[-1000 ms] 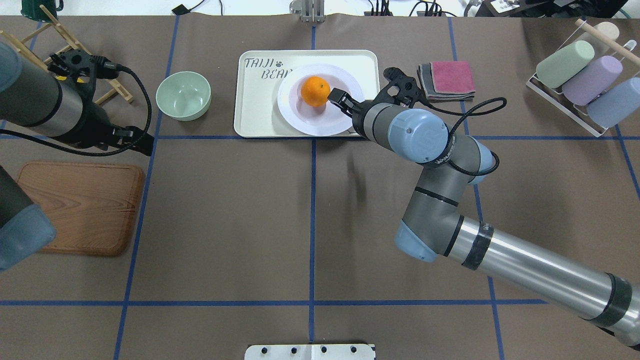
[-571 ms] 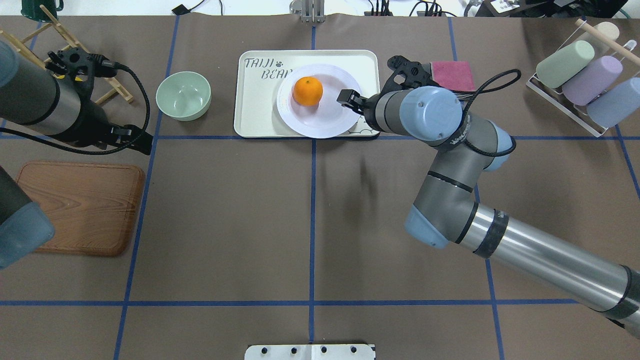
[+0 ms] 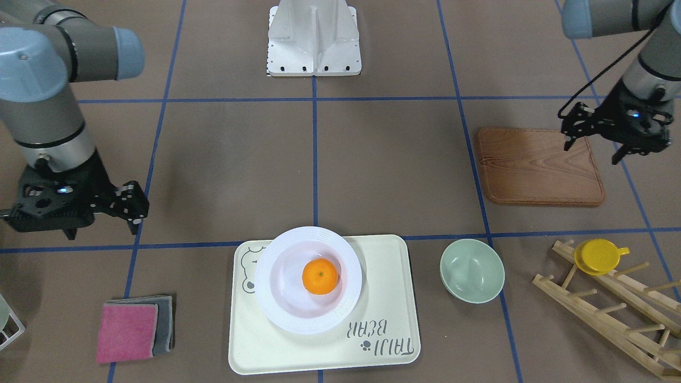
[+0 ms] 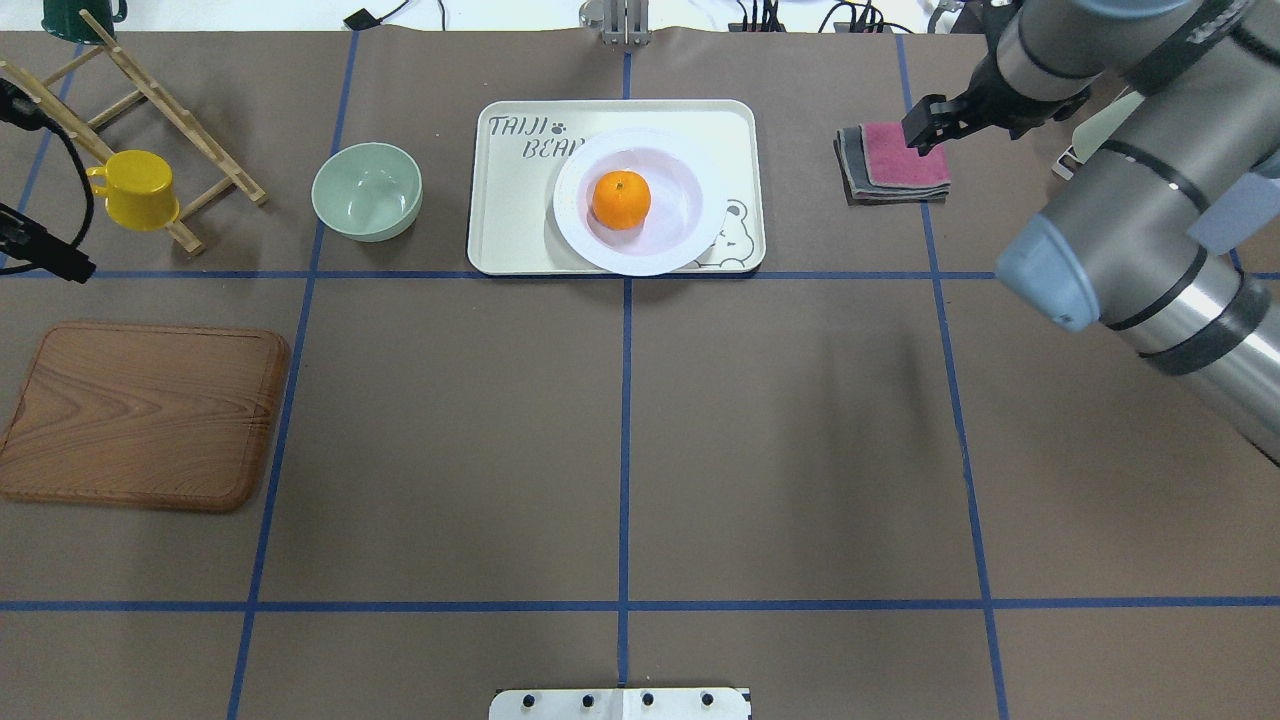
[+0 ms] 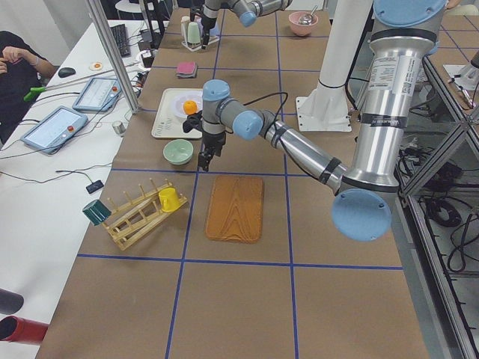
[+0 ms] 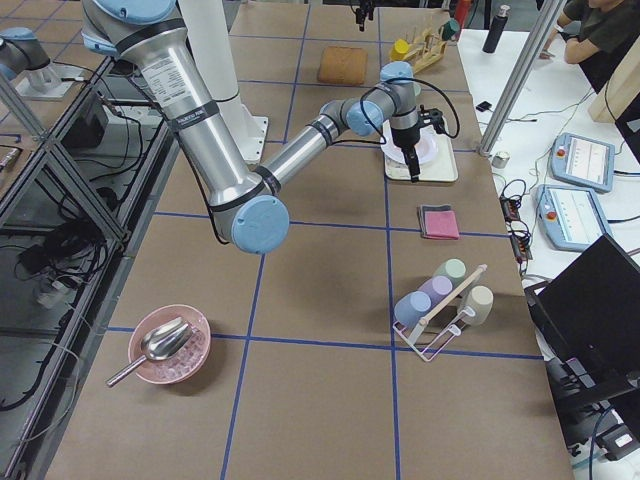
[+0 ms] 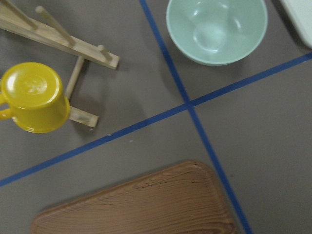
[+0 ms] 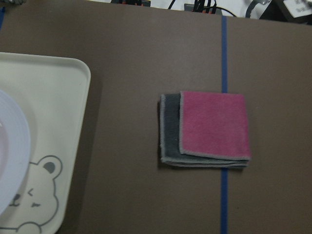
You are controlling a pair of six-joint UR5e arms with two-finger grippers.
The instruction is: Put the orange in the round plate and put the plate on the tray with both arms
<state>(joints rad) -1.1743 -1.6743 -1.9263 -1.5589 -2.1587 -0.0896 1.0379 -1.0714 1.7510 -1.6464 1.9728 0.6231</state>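
Orange sits bright in white ridged plate.

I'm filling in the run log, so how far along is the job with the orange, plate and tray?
Done, by the look of it: the small bright-orange citrus fruit lies in the white round deep plate, which sits on the large cream rectangular bear-print tray. In hand: nothing; the left gripper and right gripper both hang open and empty, away from the tray. Left: nothing that shows.
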